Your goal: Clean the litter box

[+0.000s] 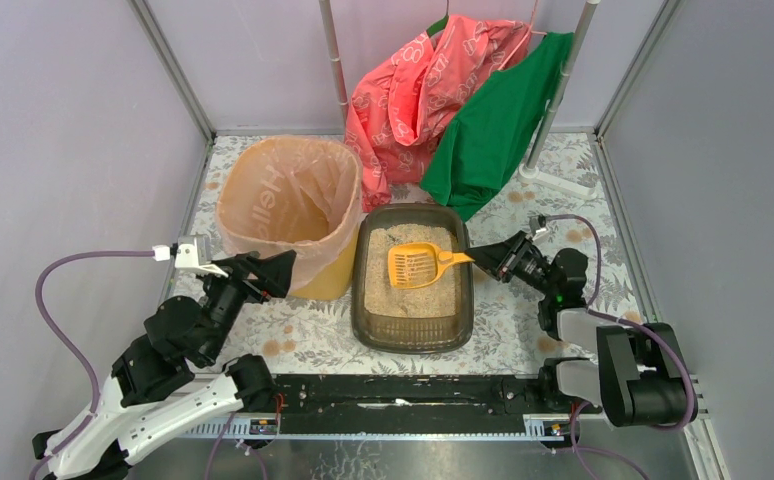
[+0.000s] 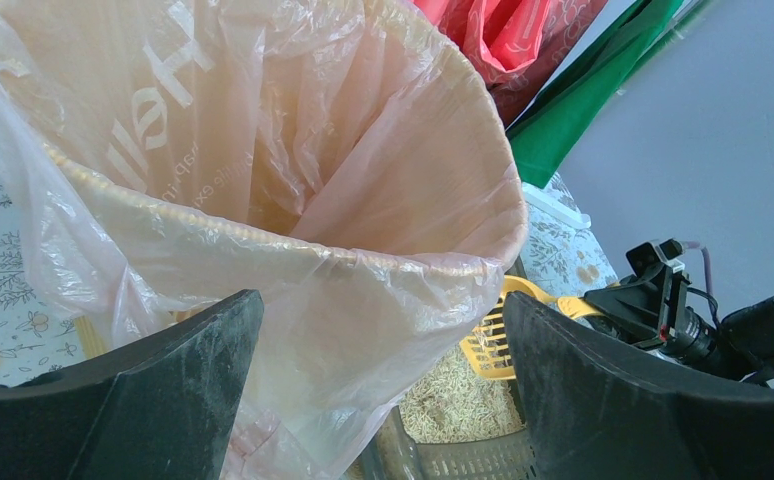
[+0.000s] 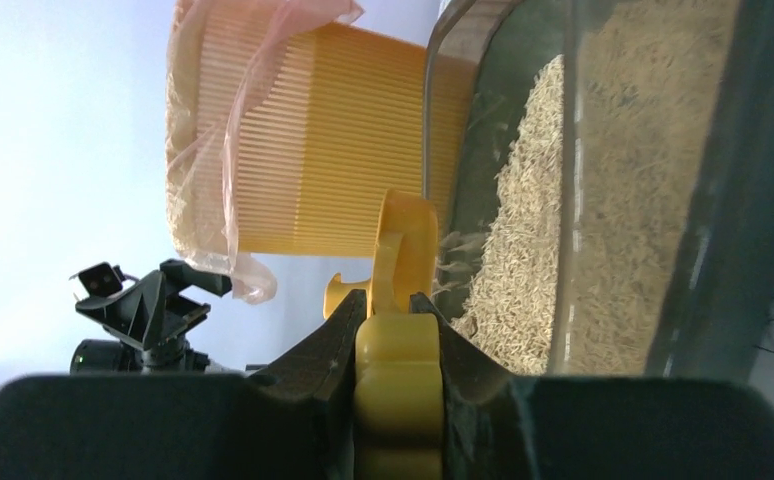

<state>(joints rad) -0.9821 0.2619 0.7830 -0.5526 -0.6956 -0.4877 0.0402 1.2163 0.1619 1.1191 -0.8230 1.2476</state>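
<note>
The litter box [image 1: 361,300] is a dark shallow tray holding beige granules [image 1: 413,300], in the middle of the table. A yellow slotted scoop [image 1: 418,265] lies over the granules in its rear half. My right gripper [image 1: 483,258] is shut on the scoop's handle [image 3: 398,345] at the tray's right rim [image 3: 723,200]. Open, my left gripper [image 1: 281,272] sits against the front left side of the yellow bin with a peach liner [image 1: 293,200]. Its jaws stand either side of the liner [image 2: 263,150] without pinching it. Past the right finger show the scoop [image 2: 491,345] and the tray [image 2: 463,455].
A red patterned bag [image 1: 413,90] and a green cloth [image 1: 493,125] hang at the back, behind the tray. Two metal poles [image 1: 335,60] [image 1: 563,90] rise there. Grey walls close in the floral table cover [image 1: 293,335] on three sides.
</note>
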